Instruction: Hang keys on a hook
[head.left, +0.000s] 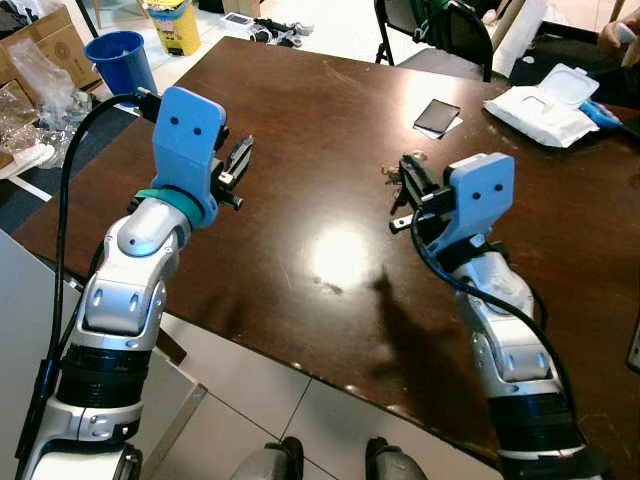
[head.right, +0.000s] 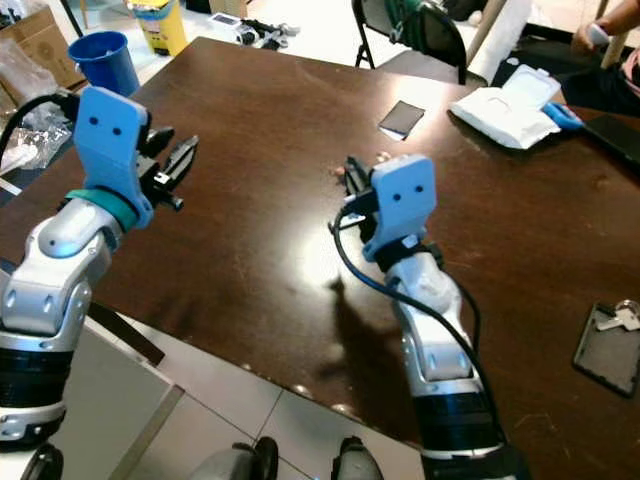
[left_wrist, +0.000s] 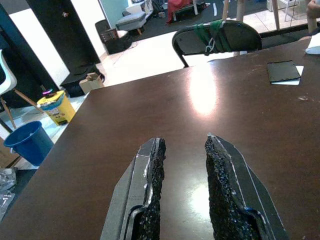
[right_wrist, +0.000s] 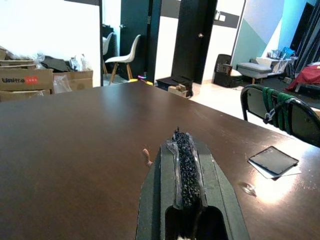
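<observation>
Hovering over a dark brown table (head.left: 300, 130), I hold both arms raised above its near half, well apart from each other. My left gripper (head.left: 238, 163) has its two black fingers (left_wrist: 150, 170) spread with a clear gap between them and nothing held; my right gripper (head.left: 408, 180) has its fingers pressed flat together, empty, as the right wrist view shows them as one closed black ridge (right_wrist: 186, 167). The only writing I can make out is dark lettering on a cardboard box (right_wrist: 26, 79) beyond the table's left side, which seems to read "unitree", though it is small and I am not sure of it. A yellow box (head.left: 172, 22) on the floor past the table's far left corner bears print too small to read. The keys (head.right: 624, 316) lie at the table's right edge, far to my right and well apart from my right gripper, resting on the far corner of a dark flat case (head.right: 606, 352); they are too small for me to tell which way they point or how their long axis runs. Farther off on the table lie a small black card on white paper (head.left: 437, 117) and a white pack of wipes (head.left: 545, 105). A blue bucket (head.left: 118, 60) stands on the floor by the left corner.
</observation>
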